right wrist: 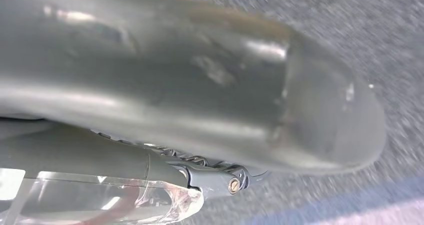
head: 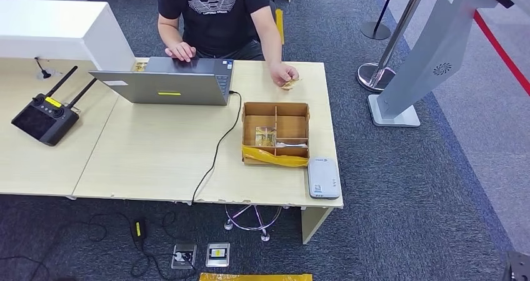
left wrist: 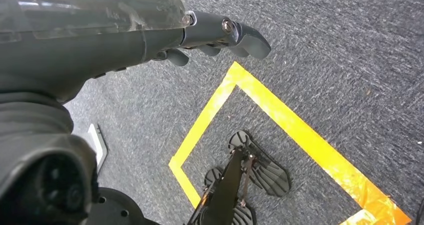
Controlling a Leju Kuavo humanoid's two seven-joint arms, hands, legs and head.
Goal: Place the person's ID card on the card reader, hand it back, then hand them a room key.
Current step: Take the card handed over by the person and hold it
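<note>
A person in a black shirt sits behind the table (head: 156,162). One of their hands rests on a yellowish ID card (head: 290,82) at the table's far right edge. A grey-white card reader (head: 323,177) lies at the table's front right corner. Just behind it stands a brown divided cardboard box (head: 275,133) with a room key card (head: 265,135) in the left compartment. My left hand (left wrist: 215,35) hangs over the carpet, fingers stretched out and holding nothing. My right hand (right wrist: 210,100) also hangs low; its thick thumb hides the fingers.
An open grey laptop (head: 164,84) with a black cable stands at the table's middle, the person's other hand on it. A black remote controller (head: 45,118) lies at the left. A grey kiosk stand (head: 425,62) and a stanchion base (head: 373,75) are right of the table.
</note>
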